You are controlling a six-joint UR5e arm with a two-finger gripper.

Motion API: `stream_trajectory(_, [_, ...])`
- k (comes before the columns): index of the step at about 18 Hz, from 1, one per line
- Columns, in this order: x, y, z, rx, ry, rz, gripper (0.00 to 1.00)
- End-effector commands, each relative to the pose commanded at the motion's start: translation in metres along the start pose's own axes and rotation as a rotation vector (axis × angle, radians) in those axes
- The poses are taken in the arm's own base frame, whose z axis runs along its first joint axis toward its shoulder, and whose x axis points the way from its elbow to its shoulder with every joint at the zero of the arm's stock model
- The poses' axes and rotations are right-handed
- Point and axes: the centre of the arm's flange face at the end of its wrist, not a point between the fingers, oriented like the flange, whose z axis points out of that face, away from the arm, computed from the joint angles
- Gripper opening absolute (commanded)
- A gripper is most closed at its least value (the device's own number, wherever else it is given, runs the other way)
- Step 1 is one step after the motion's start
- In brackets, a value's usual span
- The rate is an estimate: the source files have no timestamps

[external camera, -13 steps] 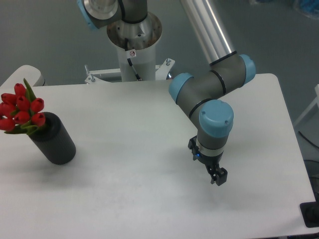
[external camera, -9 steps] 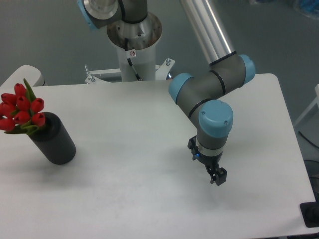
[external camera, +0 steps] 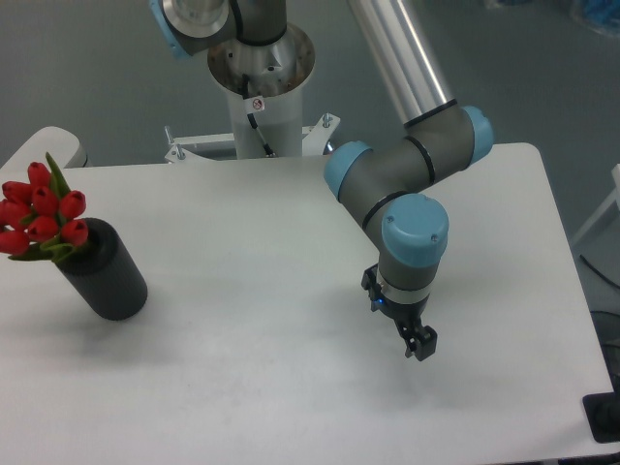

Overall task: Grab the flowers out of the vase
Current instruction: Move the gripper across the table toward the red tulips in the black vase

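Observation:
The flowers (external camera: 41, 215), red tulip buds with green leaves, stick out of the mouth of the black vase (external camera: 105, 274), which stands tilted in view at the table's left side. My gripper (external camera: 420, 344) points down over the table's right half, far to the right of the vase. Its fingertips sit apart with nothing between them. From this angle the fingers show apart, so the gap is easy to read.
The robot's white base column (external camera: 260, 107) stands behind the table's far edge. The white table (external camera: 242, 320) ends close to the right of the arm. A dark object (external camera: 606, 418) sits at the lower right, off the table.
The arm and gripper have shifted slightly to the left. The flowers and the vase have not moved.

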Motion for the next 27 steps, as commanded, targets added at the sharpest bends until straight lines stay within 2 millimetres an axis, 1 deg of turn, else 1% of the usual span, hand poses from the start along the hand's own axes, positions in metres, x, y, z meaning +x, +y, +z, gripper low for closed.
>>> stream_trajectory(2, [0.013,-0.017,-0.010,0.016,0.001,-0.009,1.00])
stream_trajectory(3, [0.021,-0.027,-0.015,0.054,0.004,-0.024,1.00])
stream_trajectory(7, [0.051,-0.054,-0.035,0.265,0.030,-0.083,1.00])
stream_trajectory(10, [0.086,-0.066,-0.051,0.353,0.046,-0.074,1.00])
stream_trajectory(12, [0.111,-0.071,-0.061,0.376,0.052,-0.067,1.00])
stream_trajectory(13, [0.124,-0.077,-0.065,0.387,0.057,-0.057,1.00])
stream_trajectory(16, [0.157,-0.087,-0.091,0.469,0.061,-0.045,1.00])
stream_trajectory(18, [0.175,-0.097,-0.109,0.545,0.080,-0.036,1.00])
stream_trajectory(20, [0.192,-0.106,-0.125,0.591,0.088,-0.025,1.00])
stream_trajectory(21, [0.202,-0.113,-0.130,0.601,0.091,-0.016,1.00])
stream_trajectory(23, [0.218,-0.130,-0.130,0.608,0.115,-0.007,1.00])
stream_trajectory(27, [0.237,-0.165,-0.135,0.615,0.153,-0.013,1.00])
